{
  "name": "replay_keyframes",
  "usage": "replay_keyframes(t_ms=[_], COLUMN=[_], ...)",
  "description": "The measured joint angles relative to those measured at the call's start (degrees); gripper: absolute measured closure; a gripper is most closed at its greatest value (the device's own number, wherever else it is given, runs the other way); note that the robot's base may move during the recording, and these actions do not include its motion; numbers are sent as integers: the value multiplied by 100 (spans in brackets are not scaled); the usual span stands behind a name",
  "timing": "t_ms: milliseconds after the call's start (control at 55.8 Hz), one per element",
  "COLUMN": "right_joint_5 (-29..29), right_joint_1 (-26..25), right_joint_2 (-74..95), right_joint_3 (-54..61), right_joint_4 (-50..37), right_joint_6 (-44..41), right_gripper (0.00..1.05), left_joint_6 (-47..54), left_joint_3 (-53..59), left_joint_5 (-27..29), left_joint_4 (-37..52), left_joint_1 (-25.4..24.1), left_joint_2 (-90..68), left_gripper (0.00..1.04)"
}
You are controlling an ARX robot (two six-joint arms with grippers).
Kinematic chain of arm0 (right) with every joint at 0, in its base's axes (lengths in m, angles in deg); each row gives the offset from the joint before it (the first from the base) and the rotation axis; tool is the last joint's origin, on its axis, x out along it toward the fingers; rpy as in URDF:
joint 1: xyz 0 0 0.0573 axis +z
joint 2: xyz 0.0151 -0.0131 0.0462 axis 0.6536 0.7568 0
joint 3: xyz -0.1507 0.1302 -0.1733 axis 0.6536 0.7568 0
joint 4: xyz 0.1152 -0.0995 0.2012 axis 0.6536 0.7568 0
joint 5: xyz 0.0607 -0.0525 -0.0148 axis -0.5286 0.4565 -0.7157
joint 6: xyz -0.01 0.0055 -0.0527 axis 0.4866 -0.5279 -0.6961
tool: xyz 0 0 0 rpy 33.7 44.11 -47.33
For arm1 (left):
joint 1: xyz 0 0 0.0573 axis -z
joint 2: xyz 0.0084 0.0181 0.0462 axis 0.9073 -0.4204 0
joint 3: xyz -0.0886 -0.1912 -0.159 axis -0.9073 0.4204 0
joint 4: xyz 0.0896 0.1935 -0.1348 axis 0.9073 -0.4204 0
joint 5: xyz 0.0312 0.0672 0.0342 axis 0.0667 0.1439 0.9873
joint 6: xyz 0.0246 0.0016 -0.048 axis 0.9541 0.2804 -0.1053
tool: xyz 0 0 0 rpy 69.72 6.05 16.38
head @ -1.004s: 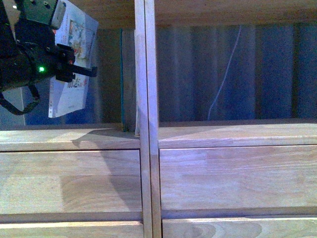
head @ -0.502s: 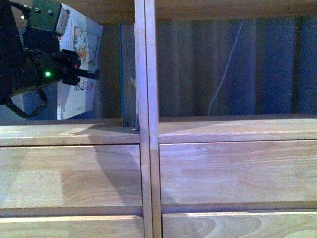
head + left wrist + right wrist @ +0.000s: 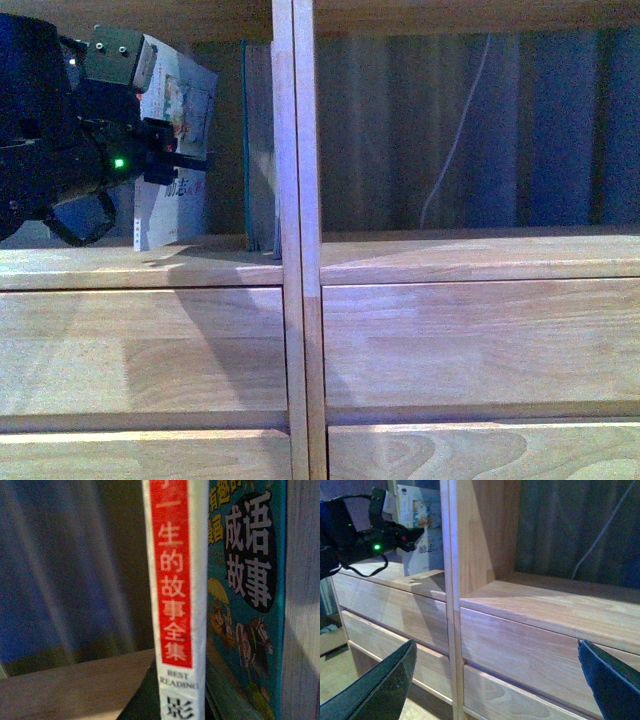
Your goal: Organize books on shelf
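My left gripper [image 3: 175, 160] is shut on the white paperback book [image 3: 190, 205] and holds it upright in the left open compartment of the light-wood shelf [image 3: 150, 268]. The book's lower edge is at the compartment floor. In the left wrist view its white spine with the red label [image 3: 175, 580] stands close beside the teal book [image 3: 250, 580]. The teal book [image 3: 248, 150] stands upright against the centre divider [image 3: 295, 200]. My right gripper [image 3: 495, 680] is open and empty in front of the drawer fronts; its dark fingers [image 3: 380, 690] stand wide apart.
The right compartment [image 3: 480, 255] has a dark back panel with a thin white cable [image 3: 455, 140] hanging down it. Plain drawer fronts [image 3: 470, 345] lie below both compartments. In the right wrist view my left arm [image 3: 355, 540] shows with a green light.
My left gripper has moved right and down with the white paperback. The book is now closer to the teal book, and its lower edge has come down to the compartment floor.
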Motion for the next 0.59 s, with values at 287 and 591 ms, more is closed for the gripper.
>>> replay_keyframes(t_ms=[287,591], right_joint_5=[-7,-151], right_joint_1=[157,87], right_joint_2=[-273,-387], right_joint_3=[0,0], right_joint_4=[284,249], right_joint_6=[-85,-4], right_gripper=[7,7], left_joint_6=[227,490], left_joint_3=[-820,-1016], left_joint_5=[247,623], left_joint_4=[-354,-310], left_joint_1=[304,518], left_joint_2=[-592,-826], left_gripper=[98,70])
